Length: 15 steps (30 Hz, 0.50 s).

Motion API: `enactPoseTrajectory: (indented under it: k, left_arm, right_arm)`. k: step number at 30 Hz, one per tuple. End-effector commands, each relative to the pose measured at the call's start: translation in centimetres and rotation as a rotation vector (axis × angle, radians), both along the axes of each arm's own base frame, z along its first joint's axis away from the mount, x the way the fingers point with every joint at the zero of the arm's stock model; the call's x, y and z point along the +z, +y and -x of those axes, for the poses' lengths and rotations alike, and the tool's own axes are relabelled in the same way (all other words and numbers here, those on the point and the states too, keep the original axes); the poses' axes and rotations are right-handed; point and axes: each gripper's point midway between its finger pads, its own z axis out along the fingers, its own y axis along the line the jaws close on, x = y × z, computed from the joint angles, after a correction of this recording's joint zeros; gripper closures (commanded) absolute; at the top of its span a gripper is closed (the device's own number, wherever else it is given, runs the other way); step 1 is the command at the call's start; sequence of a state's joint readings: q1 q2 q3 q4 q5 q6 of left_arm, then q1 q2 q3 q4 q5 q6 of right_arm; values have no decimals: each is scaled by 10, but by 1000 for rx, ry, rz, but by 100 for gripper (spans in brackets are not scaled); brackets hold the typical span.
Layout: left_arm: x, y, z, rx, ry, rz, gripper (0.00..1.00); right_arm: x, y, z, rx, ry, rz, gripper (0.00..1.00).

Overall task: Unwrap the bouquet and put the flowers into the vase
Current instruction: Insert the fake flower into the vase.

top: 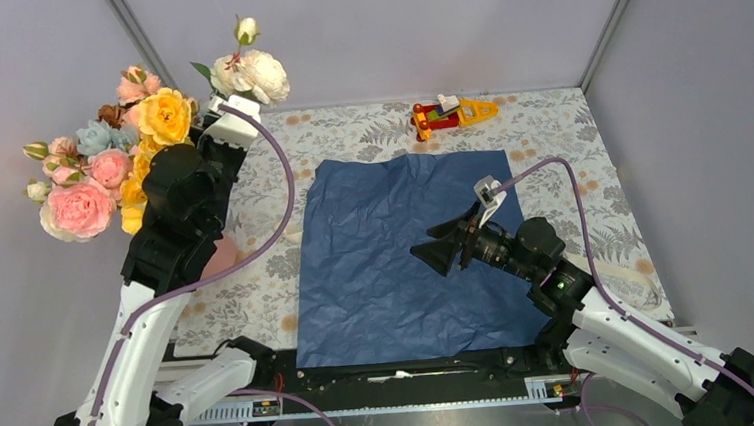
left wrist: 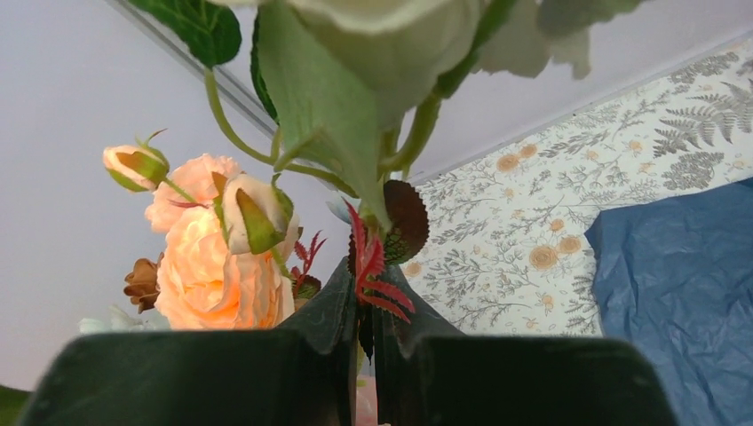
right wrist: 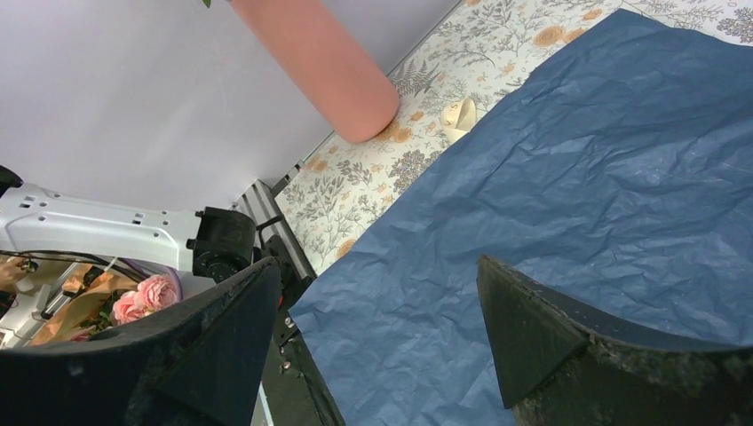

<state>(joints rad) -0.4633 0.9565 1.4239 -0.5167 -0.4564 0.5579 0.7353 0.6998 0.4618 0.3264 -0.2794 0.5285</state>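
Left end effector [left wrist: 362, 297] pinched on flower stem [left wrist: 423, 117]; right end effector [right wrist: 375, 266] wide, empty, over paper [right wrist: 586, 169].

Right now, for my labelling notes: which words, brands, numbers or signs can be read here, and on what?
None can be read. The blue paper, the vase and the floral table cover show no writing; anything on the toy is too small to tell.

A red-and-yellow toy [top: 451, 116] lies near the far edge of the fern-patterned tablecloth [top: 347, 130].
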Motion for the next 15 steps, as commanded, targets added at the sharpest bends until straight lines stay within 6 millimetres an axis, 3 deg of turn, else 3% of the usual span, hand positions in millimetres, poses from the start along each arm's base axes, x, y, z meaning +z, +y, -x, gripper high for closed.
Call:
enactPoseTrajectory:
  k: [1, 9, 15]
  left_arm:
    - [25, 13, 1, 49, -113, 96, 100]
    - [21, 23, -5, 81, -106, 175, 100]
    - [8, 25, -10, 90, -82, 210, 100]
  right_arm:
    - [15, 0, 0, -5, -45, -44, 13]
    - [13, 1, -1, -4, -40, -39, 13]
    - [11, 1, -1, -3, -36, -37, 13]
